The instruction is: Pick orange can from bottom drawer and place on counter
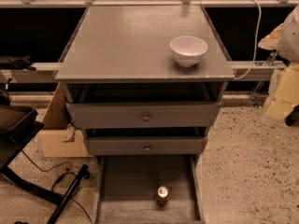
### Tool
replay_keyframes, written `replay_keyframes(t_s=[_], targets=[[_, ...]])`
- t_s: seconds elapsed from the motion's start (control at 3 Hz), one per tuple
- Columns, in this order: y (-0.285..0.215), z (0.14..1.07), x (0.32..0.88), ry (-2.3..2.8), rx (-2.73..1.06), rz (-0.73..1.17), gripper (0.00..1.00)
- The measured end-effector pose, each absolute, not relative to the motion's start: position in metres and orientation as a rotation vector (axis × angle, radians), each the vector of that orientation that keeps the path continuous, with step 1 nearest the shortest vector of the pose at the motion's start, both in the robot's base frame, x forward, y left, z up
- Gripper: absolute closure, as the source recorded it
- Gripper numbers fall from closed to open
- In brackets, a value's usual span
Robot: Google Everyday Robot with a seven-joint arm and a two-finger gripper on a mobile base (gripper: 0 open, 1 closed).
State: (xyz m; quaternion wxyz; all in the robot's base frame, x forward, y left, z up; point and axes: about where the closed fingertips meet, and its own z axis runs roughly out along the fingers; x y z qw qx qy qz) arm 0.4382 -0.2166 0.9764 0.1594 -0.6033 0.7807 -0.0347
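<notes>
Grey bottom drawer (117, 181) stood open, its front cut off; the orange can (162, 196) stood upright near that front, with room around it. Right of the counter (126, 41), the gripper (285, 92) was blurred and cropped, its grip unreadable.

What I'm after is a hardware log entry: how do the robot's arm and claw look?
At the right edge, the arm is pale cream-white: a rounded shell above. The claw appears to be the blocky cream part below it, right of the counter. No markings show.

There are three grey drawers (107, 117) (117, 146) (135, 178), two round knobs (146, 117) (147, 148), one white bowl (188, 50) and one orange can (162, 195).
</notes>
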Motion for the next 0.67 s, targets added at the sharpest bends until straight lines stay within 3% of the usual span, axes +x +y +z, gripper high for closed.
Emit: replay_keyframes(t_s=[0.33,0.67], targets=[[-0.217,0.976,0.438,2.231,-1.724,-0.099,0.0],[-0.21,0.944,0.443,2.213,-1.68,0.03,0.0]])
